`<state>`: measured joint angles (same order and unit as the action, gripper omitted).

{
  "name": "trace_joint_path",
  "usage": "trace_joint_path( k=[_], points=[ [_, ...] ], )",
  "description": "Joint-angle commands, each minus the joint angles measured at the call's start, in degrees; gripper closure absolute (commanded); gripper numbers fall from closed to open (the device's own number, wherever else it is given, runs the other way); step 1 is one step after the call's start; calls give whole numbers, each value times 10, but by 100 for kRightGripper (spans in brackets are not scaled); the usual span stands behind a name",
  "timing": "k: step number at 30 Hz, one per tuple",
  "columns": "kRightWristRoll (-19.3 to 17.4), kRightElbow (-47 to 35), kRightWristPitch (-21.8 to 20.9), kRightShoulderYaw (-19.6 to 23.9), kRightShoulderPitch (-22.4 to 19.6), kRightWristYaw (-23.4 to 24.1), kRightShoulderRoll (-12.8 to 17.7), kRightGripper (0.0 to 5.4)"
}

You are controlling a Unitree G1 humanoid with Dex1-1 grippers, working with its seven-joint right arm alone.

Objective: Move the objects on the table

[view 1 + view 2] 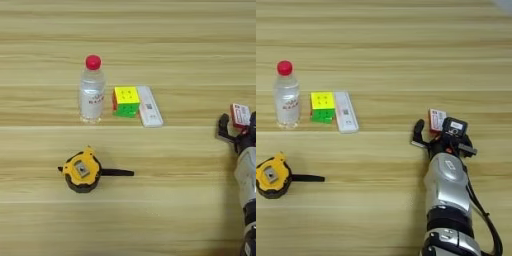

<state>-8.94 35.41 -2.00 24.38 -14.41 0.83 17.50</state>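
Right eye view has the claw [431,131] sitting right at the small red-white flat box [437,120], can't tell if it's gripping, bar [346,112] well left.

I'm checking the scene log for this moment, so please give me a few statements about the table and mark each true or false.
1. The small clear water bottle with red cap stands upright. True.
2. The multicoloured puzzle cube lies between the bottle and the slim white rectangular bar. True.
3. The yellow-black tape measure with strap sits on top of the cube. False: it lies apart, nearer the camera, on the light wooden table.
4. The small red-white flat box leans on the bottle. False: it is far to the right, at the right gripper.
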Motion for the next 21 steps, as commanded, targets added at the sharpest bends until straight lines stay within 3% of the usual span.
trace_joint_path(
  k=[1, 21],
  points=[
    [1, -15, -5, -5, -19, -1, 19, 55],
    [2, -11, -4, -13, -21, -7, 24, 286]
  ],
)
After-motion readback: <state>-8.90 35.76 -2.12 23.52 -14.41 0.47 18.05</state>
